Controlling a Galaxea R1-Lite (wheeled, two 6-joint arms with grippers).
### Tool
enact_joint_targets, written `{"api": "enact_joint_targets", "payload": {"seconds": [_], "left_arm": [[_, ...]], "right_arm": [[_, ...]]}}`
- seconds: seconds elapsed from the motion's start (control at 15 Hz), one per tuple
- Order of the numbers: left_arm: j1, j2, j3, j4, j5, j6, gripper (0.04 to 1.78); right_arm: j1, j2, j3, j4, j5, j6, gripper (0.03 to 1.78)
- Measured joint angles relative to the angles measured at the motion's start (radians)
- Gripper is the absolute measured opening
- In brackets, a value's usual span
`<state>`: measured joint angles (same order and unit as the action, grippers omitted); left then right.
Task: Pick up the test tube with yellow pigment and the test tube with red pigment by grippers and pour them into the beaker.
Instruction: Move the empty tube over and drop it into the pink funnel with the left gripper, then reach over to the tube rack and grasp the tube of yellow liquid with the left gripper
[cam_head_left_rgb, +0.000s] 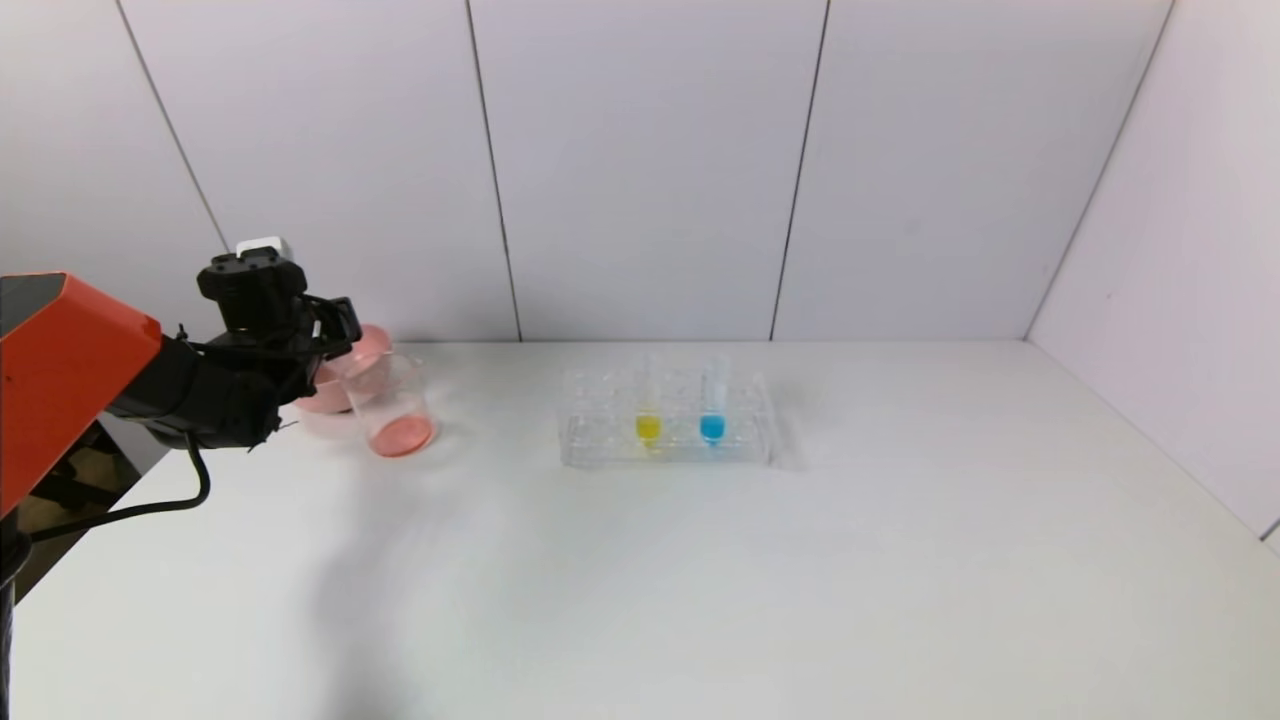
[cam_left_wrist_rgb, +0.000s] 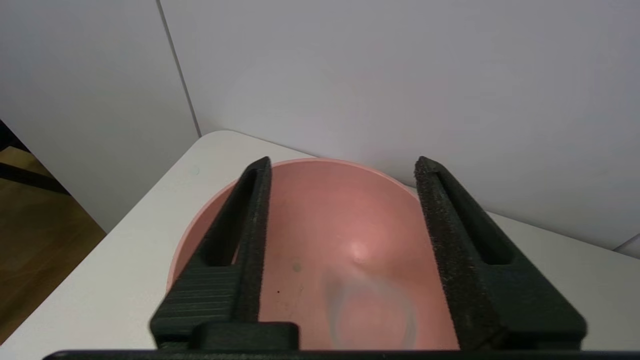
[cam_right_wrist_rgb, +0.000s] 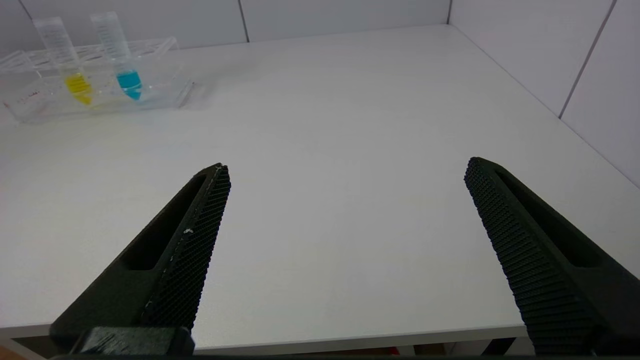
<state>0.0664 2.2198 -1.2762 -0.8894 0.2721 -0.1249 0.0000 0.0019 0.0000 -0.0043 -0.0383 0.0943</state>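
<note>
The yellow pigment test tube (cam_head_left_rgb: 648, 412) stands upright in the clear rack (cam_head_left_rgb: 600, 440); it also shows in the right wrist view (cam_right_wrist_rgb: 70, 70). No tube holding red liquid is in view. The beaker (cam_head_left_rgb: 398, 405) stands at the far left with red-orange liquid in its bottom. My left gripper (cam_head_left_rgb: 335, 322) is just left of the beaker, over the pink bowl (cam_head_left_rgb: 372, 345). In the left wrist view the left gripper (cam_left_wrist_rgb: 343, 162) is open above the bowl (cam_left_wrist_rgb: 340, 210). A blurred clear tube-like shape (cam_left_wrist_rgb: 370, 315) lies between the fingers and touches neither. My right gripper (cam_right_wrist_rgb: 347, 165) is open and empty above the table's front edge.
A tube with blue liquid (cam_head_left_rgb: 712, 412) stands next to the yellow one in the rack, seen also in the right wrist view (cam_right_wrist_rgb: 122, 60). The rack (cam_right_wrist_rgb: 160, 90) is mid-table towards the back. White walls close the back and right. The table's left edge is near the bowl.
</note>
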Motion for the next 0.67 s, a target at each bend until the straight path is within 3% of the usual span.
{"api": "enact_joint_targets", "payload": {"seconds": [0.13, 0.33, 0.53, 0.67], "left_arm": [[-0.001, -0.003, 0.0, -0.003, 0.001, 0.001, 1.44], [0.0, -0.024, 0.014, -0.004, 0.002, 0.003, 1.71], [-0.001, -0.088, 0.072, -0.001, -0.012, 0.005, 1.76], [0.0, -0.157, 0.16, -0.001, -0.069, 0.005, 1.76]], "right_arm": [[0.0, 0.0, 0.0, 0.0, 0.0, 0.0, 1.71], [0.0, 0.0, 0.0, 0.0, 0.0, 0.0, 1.71], [0.0, 0.0, 0.0, 0.0, 0.0, 0.0, 1.71], [0.0, 0.0, 0.0, 0.0, 0.0, 0.0, 1.71]]}}
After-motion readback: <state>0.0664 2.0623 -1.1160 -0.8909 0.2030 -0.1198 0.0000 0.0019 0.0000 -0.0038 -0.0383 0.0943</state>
